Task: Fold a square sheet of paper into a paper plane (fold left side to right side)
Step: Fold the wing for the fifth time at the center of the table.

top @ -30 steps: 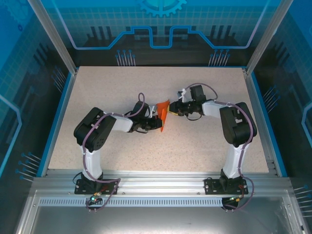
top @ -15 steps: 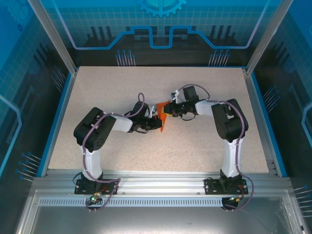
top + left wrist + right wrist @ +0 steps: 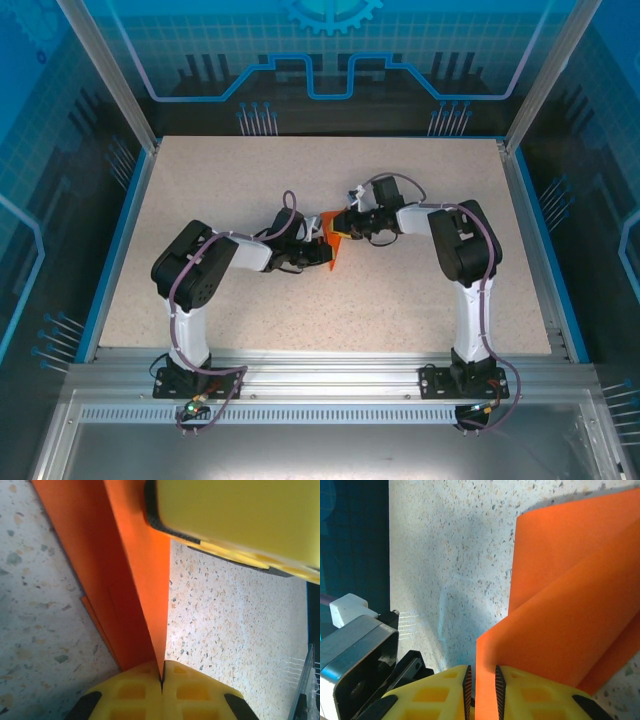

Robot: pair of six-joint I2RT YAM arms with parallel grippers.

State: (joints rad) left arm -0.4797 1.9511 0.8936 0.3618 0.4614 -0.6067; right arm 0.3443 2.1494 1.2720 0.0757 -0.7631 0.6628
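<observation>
Near the middle of the top view, on the speckled table (image 3: 250,180), the two arms meet over the square sheet of paper (image 3: 333,237), which stands partly raised off the surface between them. The left gripper (image 3: 322,250) reaches in from the left, and the right gripper (image 3: 341,222) from the right, just above it in the frame.

In the left wrist view, the left gripper (image 3: 161,677) has its yellow pads pressed together on a thin edge of the orange sheet (image 3: 135,580), which runs up to the upper left. In the right wrist view, the right gripper (image 3: 479,680) has a curled layer of the sheet (image 3: 570,595) between narrowly parted pads.
</observation>
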